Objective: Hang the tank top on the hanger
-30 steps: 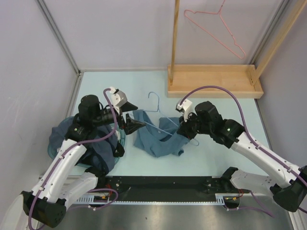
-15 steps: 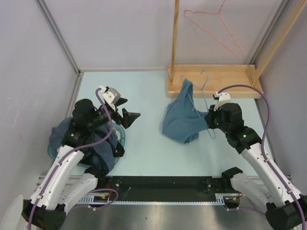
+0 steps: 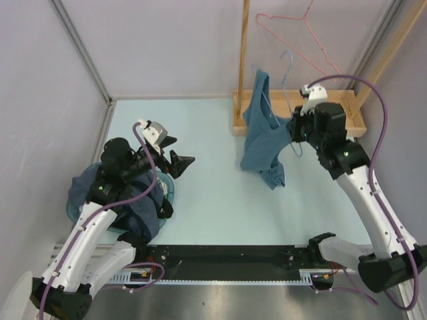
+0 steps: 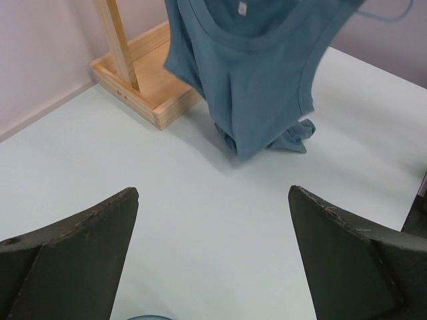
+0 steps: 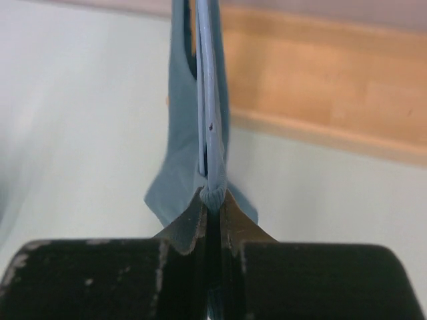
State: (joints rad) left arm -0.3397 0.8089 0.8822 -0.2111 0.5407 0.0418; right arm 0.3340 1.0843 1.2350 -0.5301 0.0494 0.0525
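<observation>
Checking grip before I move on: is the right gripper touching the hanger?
Touching. Right wrist view shows the right gripper pinched shut on the hanger, no gap.

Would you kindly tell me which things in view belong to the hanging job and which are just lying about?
Job in hand: tank top; light-blue hanger; wooden stand; right gripper, shut on the hanger.
Lying about: pink hanger; navy clothes heap.

tank top (image 4: 257, 87) shoulders cropped ahead of left gripper (image 4: 213, 193) jaws, hanger (image 5: 211, 100) wire runs out of frame beyond right gripper (image 5: 212, 200) jaws, far arm hidden in fabric
</observation>
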